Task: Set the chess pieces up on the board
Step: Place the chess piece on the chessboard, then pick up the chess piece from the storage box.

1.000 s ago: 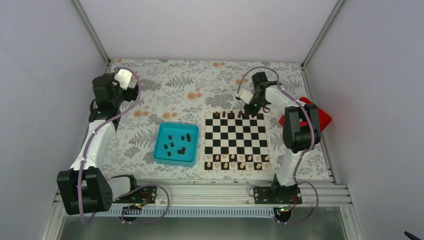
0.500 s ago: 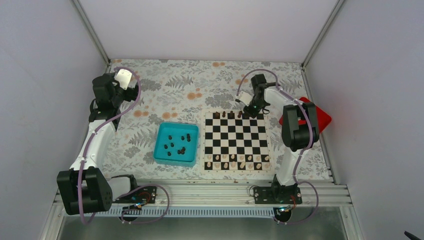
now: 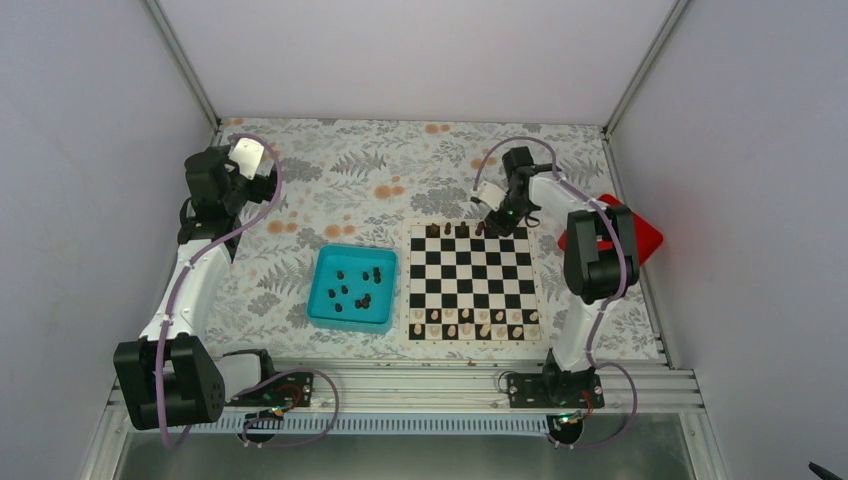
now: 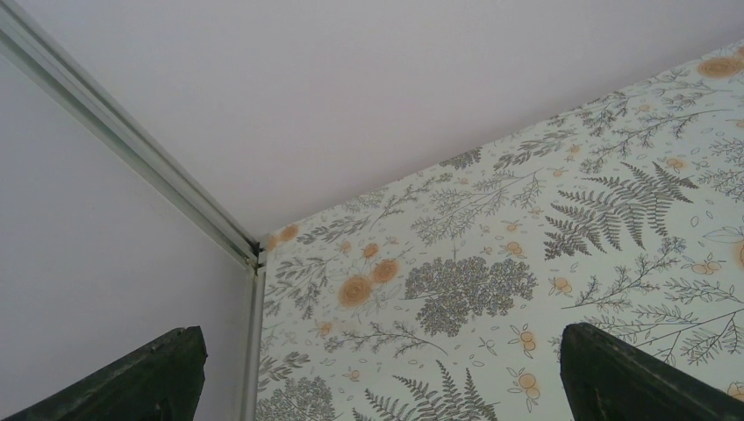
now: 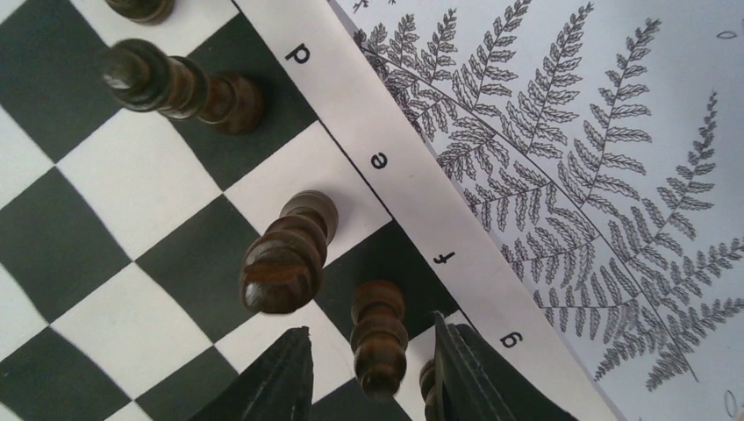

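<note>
Lower centre, right gripper spread either side of a dark piece on the board; left gripper spread.

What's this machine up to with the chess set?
Setting up a chess game. The right gripper hangs over the far edge of the board, jaws open around a dark piece standing upright in the back row. More dark pieces lie in the teal tray. The pale pieces line the near edge. The left gripper hovers open and empty at the far left.
</note>
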Motion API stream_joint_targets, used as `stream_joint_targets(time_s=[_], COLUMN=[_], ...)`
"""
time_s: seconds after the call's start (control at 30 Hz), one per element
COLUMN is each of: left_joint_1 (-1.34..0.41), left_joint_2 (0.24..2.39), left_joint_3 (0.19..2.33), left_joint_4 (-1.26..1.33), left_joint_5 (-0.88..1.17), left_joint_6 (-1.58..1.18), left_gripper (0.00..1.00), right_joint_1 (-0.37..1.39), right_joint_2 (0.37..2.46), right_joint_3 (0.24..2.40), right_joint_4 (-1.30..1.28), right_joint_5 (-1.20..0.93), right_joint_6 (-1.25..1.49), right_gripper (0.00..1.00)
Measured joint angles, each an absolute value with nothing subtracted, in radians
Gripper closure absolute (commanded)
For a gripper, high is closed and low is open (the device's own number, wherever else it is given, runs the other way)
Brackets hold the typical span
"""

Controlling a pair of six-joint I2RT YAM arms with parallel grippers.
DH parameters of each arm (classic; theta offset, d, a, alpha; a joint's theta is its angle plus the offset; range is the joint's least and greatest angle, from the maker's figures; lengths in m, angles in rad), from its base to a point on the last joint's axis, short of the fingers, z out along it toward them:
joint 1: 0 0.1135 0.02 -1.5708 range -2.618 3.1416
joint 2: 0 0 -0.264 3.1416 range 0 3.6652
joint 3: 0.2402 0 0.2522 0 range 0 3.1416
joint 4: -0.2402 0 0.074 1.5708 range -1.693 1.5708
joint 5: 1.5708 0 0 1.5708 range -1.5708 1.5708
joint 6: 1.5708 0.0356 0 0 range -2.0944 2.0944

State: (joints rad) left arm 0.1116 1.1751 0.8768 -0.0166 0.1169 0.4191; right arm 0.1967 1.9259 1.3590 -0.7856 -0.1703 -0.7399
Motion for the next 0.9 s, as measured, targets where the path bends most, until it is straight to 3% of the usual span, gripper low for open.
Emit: stream_joint_targets(time_s=[0.37, 0.73, 0.9], left_joint_1=[0.112, 0.112, 0.112], left_joint_2=[1.175, 1.175, 1.175], left_joint_3=[0.877, 0.877, 0.877], left_joint_4=[-0.017, -0.017, -0.017], left_joint_5=[0.117, 0.117, 0.117], left_joint_6=[0.419, 0.419, 0.419], left_gripper=[0.0, 0.0, 0.0], right_joint_1=[0.258, 0.788, 0.918], right_joint_2=[1.809, 1.824, 1.913], right_joint_3=[1.568, 1.739, 1.781], right_joint_4=[-0.907, -0.959, -0.981], right_joint_5=[-0.142, -0.101, -0.127], right_joint_6=[-0.734, -0.686, -0.679], right_gripper=[0.55, 0.54, 0.55])
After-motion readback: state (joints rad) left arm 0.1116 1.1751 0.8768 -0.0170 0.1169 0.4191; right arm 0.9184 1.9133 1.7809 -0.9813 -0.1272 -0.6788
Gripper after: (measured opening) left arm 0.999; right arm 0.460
